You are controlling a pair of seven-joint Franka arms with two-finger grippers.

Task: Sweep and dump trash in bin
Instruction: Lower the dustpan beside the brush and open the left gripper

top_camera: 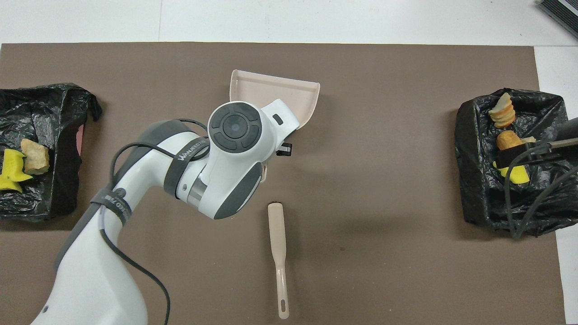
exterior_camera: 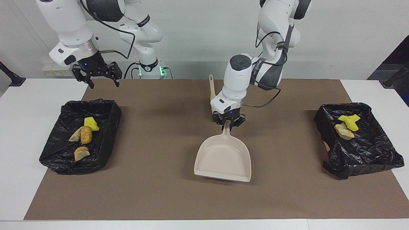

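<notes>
Trash (exterior_camera: 83, 134) lies in the black-lined bin (exterior_camera: 105, 110) at the right arm's end, more scraps (exterior_camera: 346, 125) in the other bin (exterior_camera: 377, 150); none shows on the mat (exterior_camera: 153, 188). You'd find the pieces light and squashy, better swept than pinched. Your left gripper (exterior_camera: 228, 123) is clenched on the dustpan (exterior_camera: 223, 159) handle over mid-mat. The brush (top_camera: 277, 234) lies loose. Your right gripper (exterior_camera: 96, 74) waits, fingers spread, empty.
</notes>
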